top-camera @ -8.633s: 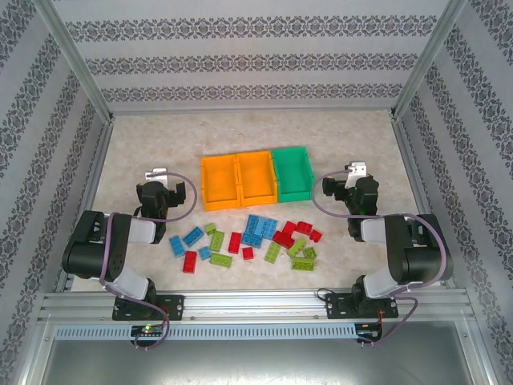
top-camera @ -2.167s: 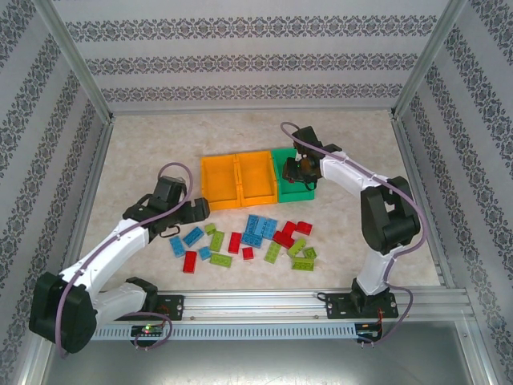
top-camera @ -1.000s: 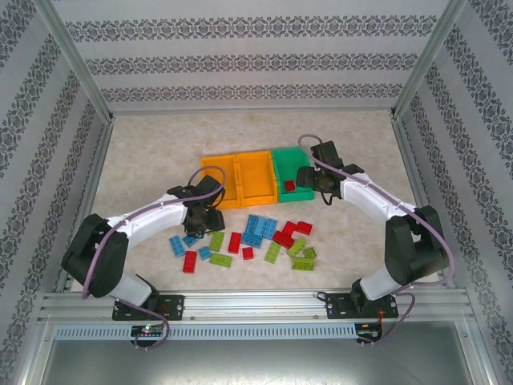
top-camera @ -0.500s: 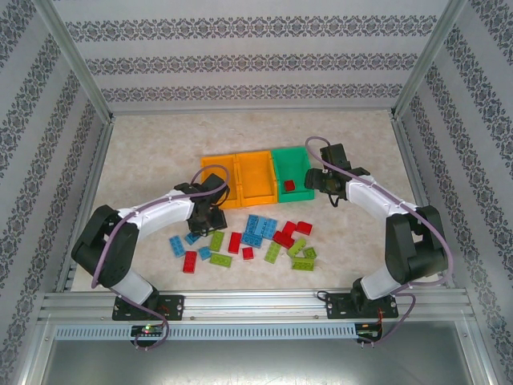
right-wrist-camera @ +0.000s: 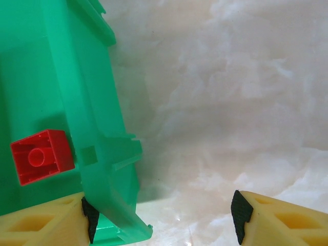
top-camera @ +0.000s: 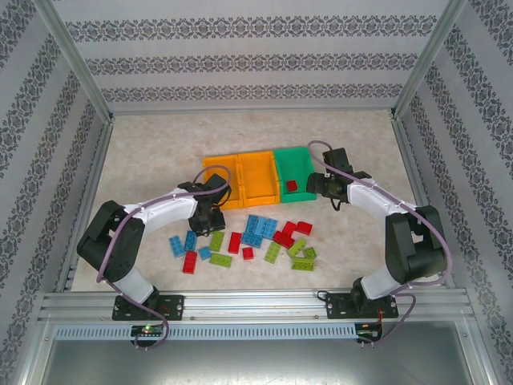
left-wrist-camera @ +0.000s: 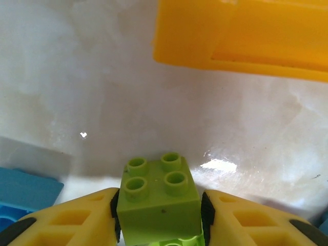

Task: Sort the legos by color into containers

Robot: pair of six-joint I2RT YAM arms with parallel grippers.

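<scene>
My left gripper (top-camera: 210, 216) is shut on a lime green lego (left-wrist-camera: 158, 197), its yellow fingers (left-wrist-camera: 77, 220) pressing both sides, low over the table just in front of the left orange container (top-camera: 218, 183). The middle orange container (top-camera: 256, 178) and the green container (top-camera: 293, 170) complete the row. One red lego (top-camera: 291, 186) lies in the green container (right-wrist-camera: 92, 128). My right gripper (top-camera: 322, 186) is open at that container's right wall, with the wall between its fingers (right-wrist-camera: 164, 215). The remaining legos (top-camera: 258, 228), blue, red and lime, lie scattered in front of the containers.
A blue lego (left-wrist-camera: 25, 192) lies just left of my left fingers. The orange container's wall (left-wrist-camera: 241, 36) stands ahead of the held brick. Patterned walls and metal frame posts (top-camera: 76, 72) enclose the marble table (top-camera: 160, 144).
My left gripper has settled at the pile's left end with the lime lego in its grip. My right gripper has drawn back rightwards to the green container's right wall, leaving the red lego inside.
</scene>
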